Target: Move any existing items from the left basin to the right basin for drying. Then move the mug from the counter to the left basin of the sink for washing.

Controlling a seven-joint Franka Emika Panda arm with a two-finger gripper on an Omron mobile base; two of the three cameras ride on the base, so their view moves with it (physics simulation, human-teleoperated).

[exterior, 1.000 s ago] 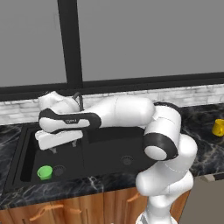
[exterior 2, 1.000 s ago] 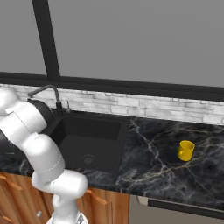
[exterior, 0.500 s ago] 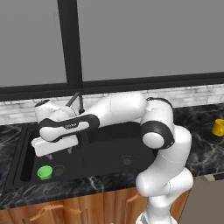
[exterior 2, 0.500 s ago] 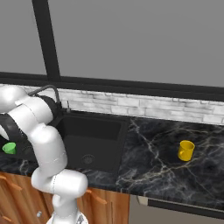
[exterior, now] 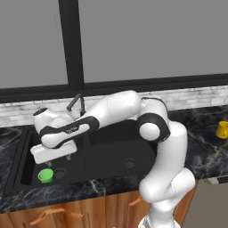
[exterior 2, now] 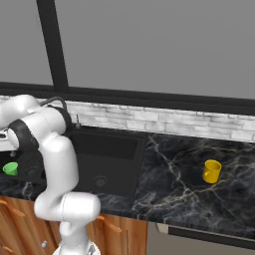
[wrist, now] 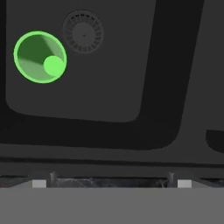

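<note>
Cup (exterior: 45, 175) sits upright in left basin (exterior: 26, 169) beside drain, gripper (exterior: 50, 152) open and above it, off-centre w/ cup to one side in hand view, so risk: descent w/o re-aligning clips rim, tips or skids cup on slick floor.

A rendered home kitchen, seen at the sink area.

A black double sink (exterior: 111, 147) with a dark curved faucet (exterior: 75, 103) sits in a black marble counter (exterior 2: 199, 194) above wooden cabinets (exterior: 89, 211); behind are a white brick backsplash (exterior 2: 164, 121) and a large window (exterior 2: 149, 45).
</note>
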